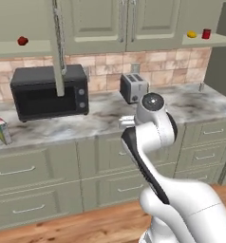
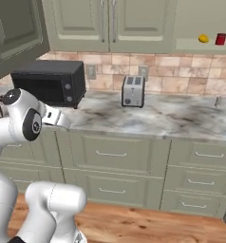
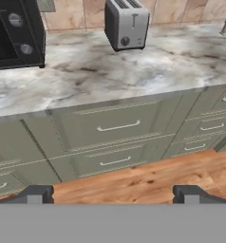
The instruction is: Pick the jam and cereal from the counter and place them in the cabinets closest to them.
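Note:
The jam [image 1: 206,33], a small red jar, stands on the open shelf recess of the wall cabinets [image 1: 100,23] at the upper right, beside a yellow fruit [image 1: 192,34]. In the right base view the jam [image 2: 221,39] sits at the top right. The cereal [image 1: 2,129], a small upright box, stands on the counter [image 1: 105,118] at the far left, left of the microwave [image 1: 49,91]. My gripper [image 3: 113,195] is open and holds nothing. It hangs in front of the counter's edge and looks at the drawer fronts, far from both things.
A toaster [image 1: 134,87] stands at the back of the counter, right of the microwave. A cabinet door [image 1: 58,47] hangs open above the microwave. A red fruit [image 1: 23,41] lies on the left shelf. Drawer units [image 3: 117,128] line the counter's front above a wooden floor.

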Controlling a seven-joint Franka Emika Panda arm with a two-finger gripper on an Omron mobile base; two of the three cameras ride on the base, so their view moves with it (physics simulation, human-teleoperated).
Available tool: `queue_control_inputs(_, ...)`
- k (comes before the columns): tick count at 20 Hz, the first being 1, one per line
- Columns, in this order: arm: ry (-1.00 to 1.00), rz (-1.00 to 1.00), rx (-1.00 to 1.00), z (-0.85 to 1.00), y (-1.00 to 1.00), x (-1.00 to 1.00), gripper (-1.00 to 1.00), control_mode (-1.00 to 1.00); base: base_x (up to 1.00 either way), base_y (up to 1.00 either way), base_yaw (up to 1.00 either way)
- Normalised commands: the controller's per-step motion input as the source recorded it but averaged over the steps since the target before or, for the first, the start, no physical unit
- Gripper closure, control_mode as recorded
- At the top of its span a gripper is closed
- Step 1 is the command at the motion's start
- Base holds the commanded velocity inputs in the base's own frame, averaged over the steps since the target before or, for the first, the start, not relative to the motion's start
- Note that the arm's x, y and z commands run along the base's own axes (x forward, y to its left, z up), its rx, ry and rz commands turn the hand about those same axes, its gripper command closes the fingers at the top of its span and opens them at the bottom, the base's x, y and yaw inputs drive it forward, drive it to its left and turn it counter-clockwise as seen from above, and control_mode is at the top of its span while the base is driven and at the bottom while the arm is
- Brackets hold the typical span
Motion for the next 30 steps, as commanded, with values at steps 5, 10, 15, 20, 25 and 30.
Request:
queue_control_inputs(5, 0.0, 0.0, 0.0, 0.0, 0.0, 0.0, -1.0, 1.0, 0.01, 0.83, -0.06)
queue_control_inputs(10, 0.0, 0.0, 0.0, 0.0, 0.0, 0.0, -1.0, 1.0, -0.06, 0.93, -0.05)
queue_control_inputs(15, 0.0, 0.0, 0.0, 0.0, 0.0, 0.0, -1.0, 1.0, -0.06, 0.94, -0.04)
queue_control_inputs(20, 0.0, 0.0, 0.0, 0.0, 0.0, 0.0, -1.0, 1.0, 0.0, 0.79, -0.02)
queue_control_inputs(25, 0.0, 0.0, 0.0, 0.0, 0.0, 0.0, -1.0, 1.0, 0.0, 0.53, 0.0)
queue_control_inputs(30, 0.0, 0.0, 0.0, 0.0, 0.0, 0.0, -1.0, 1.0, 0.0, 0.03, 0.0)
